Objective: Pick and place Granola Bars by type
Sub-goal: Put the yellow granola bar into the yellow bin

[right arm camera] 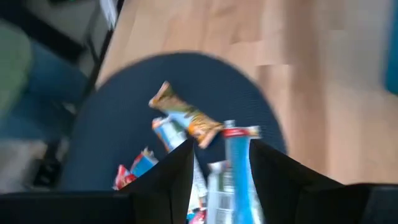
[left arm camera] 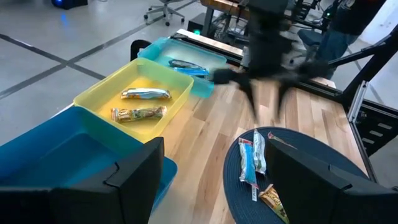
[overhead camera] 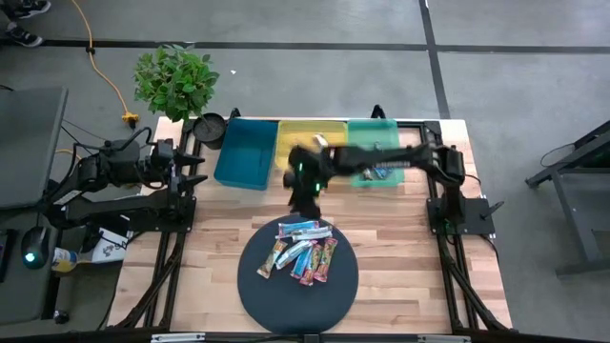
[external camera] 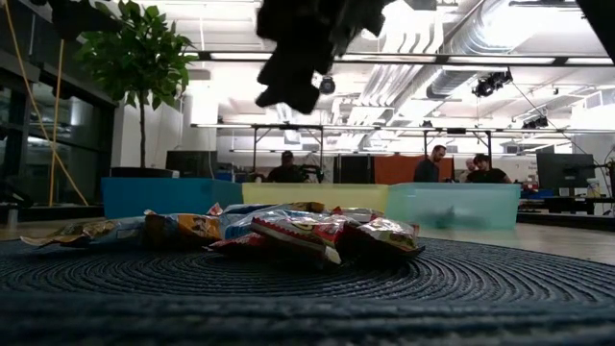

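We see the Granola Bars (overhead camera: 303, 250) as small flat packets in shiny wrappers, blue and white ones mixed with orange-brown and pink-red ones, lying in a loose fan on the far half of the round dark woven mat (overhead camera: 297, 291), some overlapping. From table height they form a low crinkled heap (external camera: 288, 231) with wrapper ends sticking up. Two more bars (left arm camera: 142, 103) lie in the yellow bin (left arm camera: 99, 93), one silvery and one brownish, and blue and silvery ones lie in the teal-green bin (overhead camera: 374, 133); the blue bin (overhead camera: 243, 152) shows no bar. The three bins stand touching in a row along the table's far edge, and bare wood lies between them and the mat. The right gripper (overhead camera: 305, 195) hangs above the far rim of the mat, over the nearest bars, its fingers (right arm camera: 168, 180) spread apart and holding nothing. The left gripper (overhead camera: 195, 164) waits at the table's left side near the blue bin, clear of the mat, its fingers (left arm camera: 134, 180) spread wide and empty. The mat's near half is bare, and open wood lies on either side of it.
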Available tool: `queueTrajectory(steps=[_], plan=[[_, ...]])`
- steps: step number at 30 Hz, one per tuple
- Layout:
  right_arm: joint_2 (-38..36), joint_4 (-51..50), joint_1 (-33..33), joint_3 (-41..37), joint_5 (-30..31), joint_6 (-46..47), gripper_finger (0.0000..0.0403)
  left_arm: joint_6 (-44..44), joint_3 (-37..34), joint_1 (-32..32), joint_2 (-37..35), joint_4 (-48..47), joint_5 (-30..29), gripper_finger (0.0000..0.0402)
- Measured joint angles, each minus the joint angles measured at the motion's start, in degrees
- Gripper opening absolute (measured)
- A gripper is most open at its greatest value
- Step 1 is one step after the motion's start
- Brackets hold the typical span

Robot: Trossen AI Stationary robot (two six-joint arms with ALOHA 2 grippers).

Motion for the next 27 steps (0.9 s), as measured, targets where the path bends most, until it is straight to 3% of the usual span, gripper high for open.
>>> queueTrajectory(steps=[6, 10, 17, 27], plan=[[0.0, 0.14, 10.45, 0.0, 17.7, -8.12, 0.014, 0.11, 0.01, 0.0, 0.01, 0.01, -0.02, 0.0273], [0.0, 1.33, 14.3, 0.0, 24.79, -6.96, 0.014, 0.11, 0.01, 0.0, 0.0, 0.02, -0.02, 0.0273], [0.66, -0.08, 18.34, 0.02, 25.68, -3.67, 0.014, 0.13, -0.01, 0.0, 0.01, 0.03, -0.02, 0.0273], [2.18, -0.14, 17.0, 0.02, 19.52, 0.28, 0.0168, 0.11, 0.01, 0.0, 0.01, 0.01, -0.04, 0.0273]])
